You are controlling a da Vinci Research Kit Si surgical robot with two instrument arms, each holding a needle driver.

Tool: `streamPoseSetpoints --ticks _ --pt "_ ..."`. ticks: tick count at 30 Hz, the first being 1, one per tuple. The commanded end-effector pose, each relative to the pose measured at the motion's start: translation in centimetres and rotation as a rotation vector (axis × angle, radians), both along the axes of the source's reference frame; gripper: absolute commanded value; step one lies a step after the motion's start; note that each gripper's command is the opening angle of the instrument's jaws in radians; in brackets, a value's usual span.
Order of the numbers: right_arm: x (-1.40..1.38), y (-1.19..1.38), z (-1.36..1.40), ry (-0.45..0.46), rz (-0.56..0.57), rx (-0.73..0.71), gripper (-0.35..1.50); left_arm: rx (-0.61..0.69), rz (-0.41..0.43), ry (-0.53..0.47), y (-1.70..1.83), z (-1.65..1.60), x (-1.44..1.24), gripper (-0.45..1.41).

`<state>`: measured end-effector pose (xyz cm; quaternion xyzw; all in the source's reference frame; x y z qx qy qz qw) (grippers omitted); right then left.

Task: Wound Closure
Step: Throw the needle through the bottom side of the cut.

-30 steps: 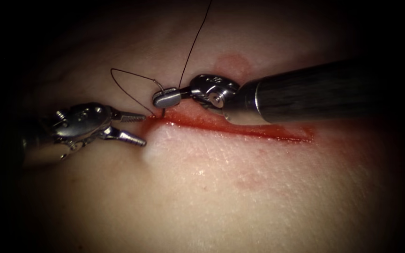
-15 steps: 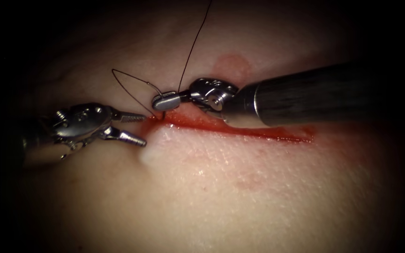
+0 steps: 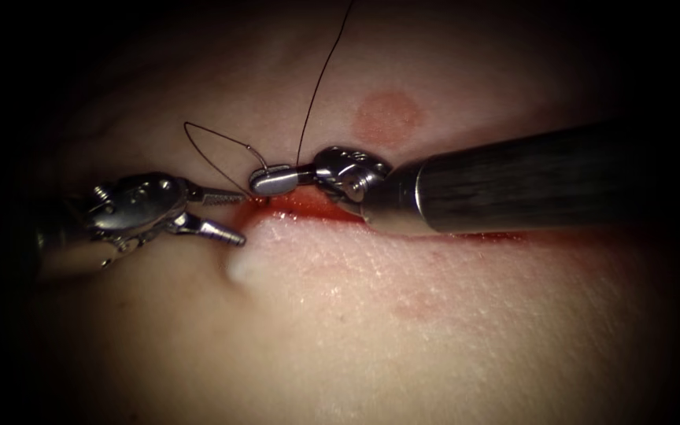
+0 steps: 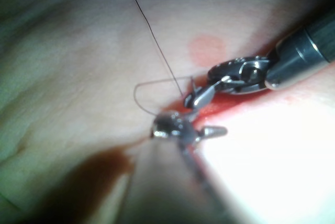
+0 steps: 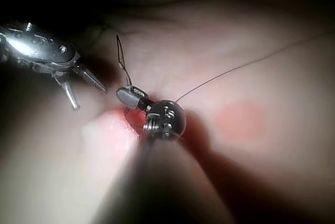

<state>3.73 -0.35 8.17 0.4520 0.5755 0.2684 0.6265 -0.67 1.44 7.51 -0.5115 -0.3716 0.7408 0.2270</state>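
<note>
Right tool (image 3: 275, 179): jaws clamped on needle (image 3: 264, 197) near its tail; has dropped, driving needle deeper at the cut's (image 3: 308, 206) left end. Left tool (image 3: 226, 214): jaws wide, empty, unmoved. Thread (image 3: 318, 86) trails toward tissue's far edge.

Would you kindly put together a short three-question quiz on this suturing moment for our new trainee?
1. True or false: the left tool has its jaws shut on the needle.
2. Which tool holds the needle? A) left tool B) right tool C) neither
3. Fill in: the right tool's tip sits at the ____ end of the cut in the tissue, seen from the endoscope.

Key
1. False: its jaws stand open, holding nothing.
2. B: its jaws are shut on the needle near the tail end, where the thread attaches.
3. Left.
</note>
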Motion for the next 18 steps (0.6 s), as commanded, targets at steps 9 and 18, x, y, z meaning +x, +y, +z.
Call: streamPoseSetpoints --ticks 9,18 --pt "0.08 -0.18 0.11 -0.003 0.011 0.051 -0.35 0.0 0.001 0.0 -0.01 0.07 -0.04 0.37" --pt "0.08 -0.32 0.09 -0.02 0.008 0.102 -0.35 0.0 0.001 0.0 -0.01 0.07 -0.04 0.37"
